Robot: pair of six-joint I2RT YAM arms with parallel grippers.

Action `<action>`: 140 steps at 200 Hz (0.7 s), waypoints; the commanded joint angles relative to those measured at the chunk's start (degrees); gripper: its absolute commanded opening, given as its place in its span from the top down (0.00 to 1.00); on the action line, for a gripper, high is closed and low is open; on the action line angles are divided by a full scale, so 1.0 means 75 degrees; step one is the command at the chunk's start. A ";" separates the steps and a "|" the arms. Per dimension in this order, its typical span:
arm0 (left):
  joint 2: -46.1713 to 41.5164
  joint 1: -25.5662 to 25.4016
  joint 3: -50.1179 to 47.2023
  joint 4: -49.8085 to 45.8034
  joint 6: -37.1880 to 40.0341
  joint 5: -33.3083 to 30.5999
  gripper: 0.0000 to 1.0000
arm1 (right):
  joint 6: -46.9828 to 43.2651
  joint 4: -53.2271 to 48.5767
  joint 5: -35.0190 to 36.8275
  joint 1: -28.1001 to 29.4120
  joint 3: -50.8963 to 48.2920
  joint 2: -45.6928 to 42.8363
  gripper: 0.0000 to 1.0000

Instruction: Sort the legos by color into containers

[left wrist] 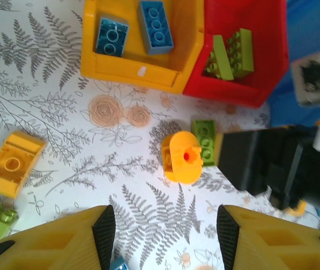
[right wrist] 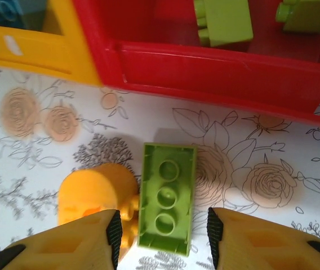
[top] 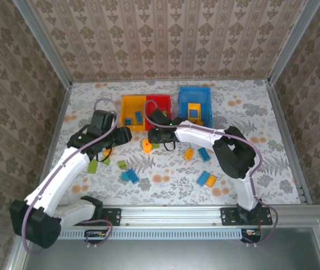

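Note:
Three bins stand in a row at the back: yellow (top: 124,109), red (top: 163,101) and blue (top: 181,104). The yellow bin (left wrist: 132,70) holds two blue bricks (left wrist: 112,36), the red bin (right wrist: 216,73) holds lime green ones (left wrist: 230,53), and the blue bin an orange one (top: 194,112). My right gripper (right wrist: 163,230) is open, low over the table, its fingers on either side of an upturned green brick (right wrist: 167,197). An orange rounded brick (right wrist: 95,194) touches that brick's left side. My left gripper (left wrist: 165,230) is open and empty, high above the table, to the left of the orange rounded brick (left wrist: 182,157).
Loose bricks lie on the floral table: orange (top: 189,153) and blue (top: 204,156) mid-right, a blue and orange pair (top: 206,179) nearer, teal (top: 129,176) and green (top: 93,166) on the left. By my left gripper lies an orange brick (left wrist: 12,163). Patterned walls enclose the table.

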 commanded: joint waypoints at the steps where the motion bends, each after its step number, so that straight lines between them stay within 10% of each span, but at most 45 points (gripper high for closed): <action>1: -0.0636 0.0010 -0.0172 -0.0028 0.0255 0.0392 0.46 | 0.0238 -0.0683 0.0397 0.0039 0.0526 0.0386 0.51; 140: -0.1122 0.0095 -0.0337 -0.0122 0.0314 0.0725 0.46 | 0.0353 -0.1681 0.0467 0.0250 0.1513 0.1534 0.44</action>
